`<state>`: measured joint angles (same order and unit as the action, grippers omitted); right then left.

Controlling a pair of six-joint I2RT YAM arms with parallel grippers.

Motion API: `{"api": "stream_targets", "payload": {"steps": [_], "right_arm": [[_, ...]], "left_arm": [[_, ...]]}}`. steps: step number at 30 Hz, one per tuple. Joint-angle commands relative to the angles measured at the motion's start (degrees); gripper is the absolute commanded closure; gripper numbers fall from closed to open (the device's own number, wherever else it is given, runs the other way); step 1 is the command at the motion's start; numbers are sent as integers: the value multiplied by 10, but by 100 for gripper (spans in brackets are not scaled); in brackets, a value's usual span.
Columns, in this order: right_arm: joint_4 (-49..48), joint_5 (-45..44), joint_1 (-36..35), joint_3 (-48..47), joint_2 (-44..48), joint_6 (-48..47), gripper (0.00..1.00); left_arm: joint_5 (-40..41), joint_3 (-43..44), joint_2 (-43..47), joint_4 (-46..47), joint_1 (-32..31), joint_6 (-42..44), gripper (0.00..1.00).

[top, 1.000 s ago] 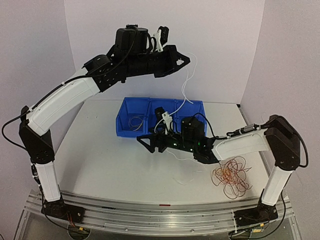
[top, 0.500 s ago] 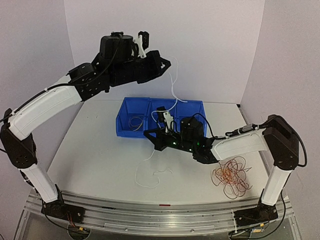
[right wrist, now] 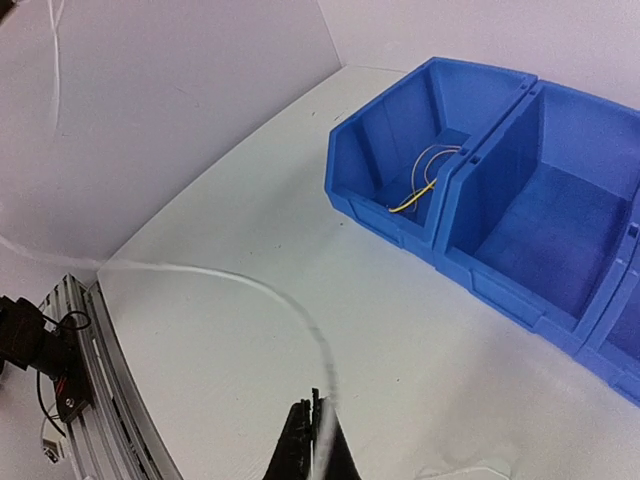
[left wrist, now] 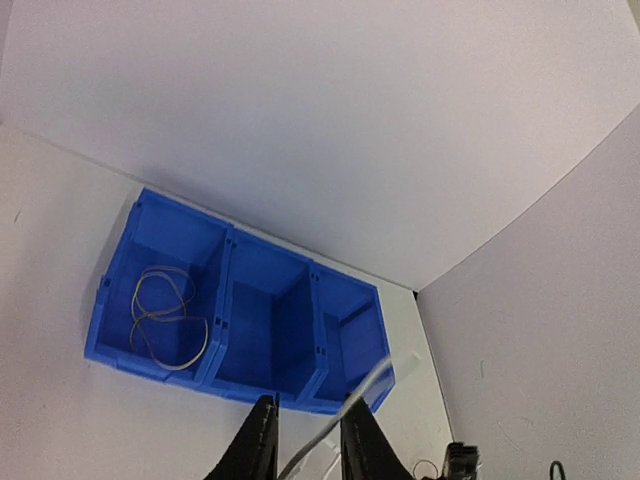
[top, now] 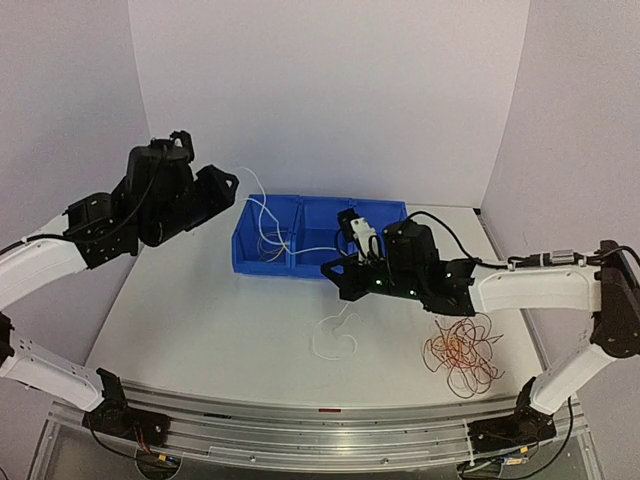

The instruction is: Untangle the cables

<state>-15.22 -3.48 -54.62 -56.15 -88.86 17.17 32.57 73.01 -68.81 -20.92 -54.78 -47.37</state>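
Note:
A white cable [top: 258, 195] runs from my left gripper [top: 228, 183] over the blue bin to my right gripper [top: 332, 270]. Its slack lies in a loop [top: 335, 340] on the table. In the left wrist view the left gripper [left wrist: 308, 420] has its fingers apart, and the white cable [left wrist: 365, 385] passes loosely between them. The right gripper [right wrist: 316, 398] is shut on the white cable [right wrist: 250, 285] low over the table. A tangle of red and tan cables [top: 465, 355] lies at the front right. Another tan cable [left wrist: 165, 310] sits in the bin's left compartment.
The blue three-compartment bin [top: 265, 268] stands at the middle back, between the two grippers. Its other two compartments show nothing inside. White walls close in the back and both sides. A metal rail [top: 320, 435] borders the near edge.
My left arm has swung down and to the left from high above the bin, and its fingers have parted. The right gripper has shut on the white cable and shifted right. The slack loop slid right.

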Motion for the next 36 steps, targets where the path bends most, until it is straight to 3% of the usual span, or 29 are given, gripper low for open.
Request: {"api": "stream_targets", "payload": {"steps": [1, 7, 9, 16, 25, 36], "right_arm": [[178, -35, 8, -149, 9, -29, 100], [274, -41, 27, -302, -40, -29, 100], [283, -47, 40, -334, -54, -35, 100], [293, -23, 106, -422, -88, -14, 100], [318, 2, 113, -556, -158, -45, 100], [317, -44, 117, -702, -262, -71, 100]], "left_arm": [[-56, -115, 12, 17, -1, -66, 64], [-146, -179, 14, 53, -2, -58, 9], [-158, -185, 14, 48, -2, -46, 1], [-184, -228, 46, 45, -2, -20, 0], [-138, -278, 91, 21, -2, -67, 0], [-104, -266, 40, -57, -2, -116, 0]]}}
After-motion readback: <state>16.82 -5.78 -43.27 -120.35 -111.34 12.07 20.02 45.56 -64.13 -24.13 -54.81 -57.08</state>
